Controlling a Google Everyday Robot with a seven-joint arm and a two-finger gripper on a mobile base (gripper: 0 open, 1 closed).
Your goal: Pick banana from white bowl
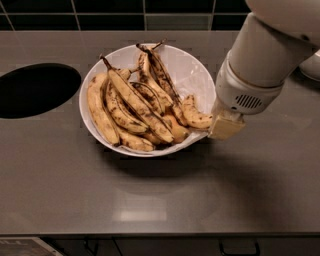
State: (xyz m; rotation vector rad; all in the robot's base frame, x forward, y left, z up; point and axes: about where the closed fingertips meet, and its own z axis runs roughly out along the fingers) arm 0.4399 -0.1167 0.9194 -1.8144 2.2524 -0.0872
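Pincer: my arm's cream-coloured pincer hangs low at the right rim of the white bowl, and its tip appears to touch the right end of the banana.
Pincer state: from my remote seat I cannot tell whether it is open, closed or gripping.
Banana: short, curved and brown-spotted, it lies at the right edge of the pile inside the bowl, against the sloping wall.
Pile: longer black-streaked bananas fill the bowl's left and middle.
Bowl: it sits on the grey desk, its upper right interior bare.
Arm: the white wrist housing reaches in from the upper right.
Left of bowl: a round dark opening in the desk, apart from the bowl.
Background: dark tiles.
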